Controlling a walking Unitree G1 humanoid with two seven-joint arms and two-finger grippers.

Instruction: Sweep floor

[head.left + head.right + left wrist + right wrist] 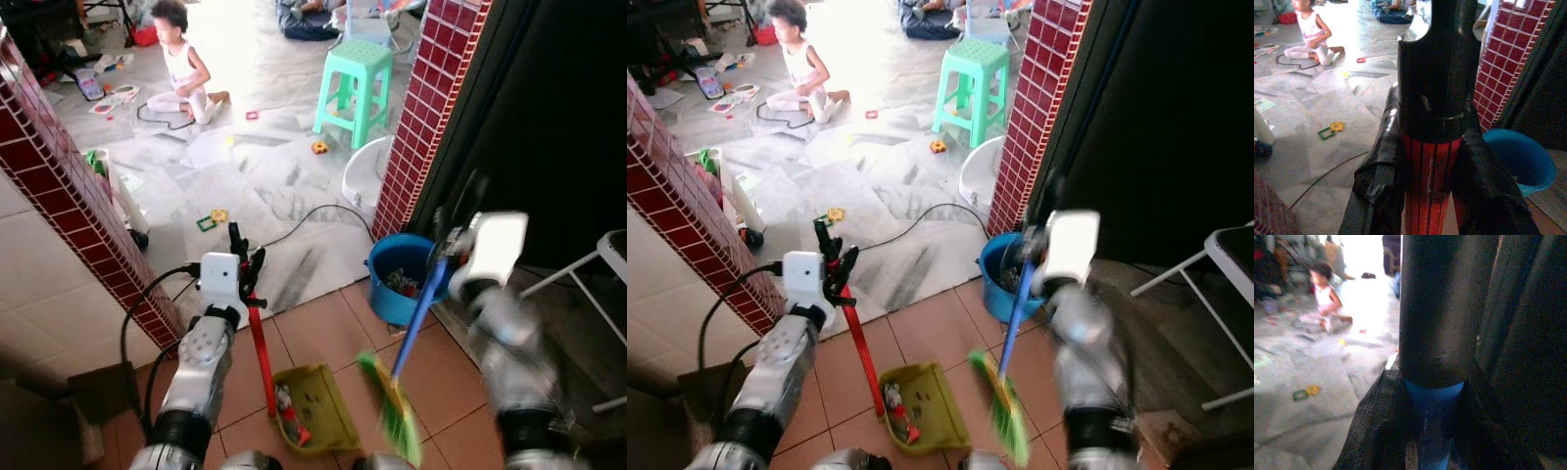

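A ribbed red plastic handle (259,352) is clamped between the closed black fingers (1376,181) of the left end effector (243,262); below it, a shallow olive-green dustpan (315,406) is rested on the matte terracotta floor tiles (323,328), with small scraps of debris (288,403) lying inside. A smooth blue broom shaft (423,304) is gripped by the right end effector (449,235), its fingers closed around the shaft as shown in the right wrist view. The bright green bristle head (394,411) is blurred, low beside the dustpan. A round blue plastic bucket (397,279) is set just beyond the right end effector, against a glossy red-tiled pillar (426,108). Farther off, a mint-green perforated stool (355,86) is stood on grey marbled flooring (255,166), where a person (181,64) is seated.
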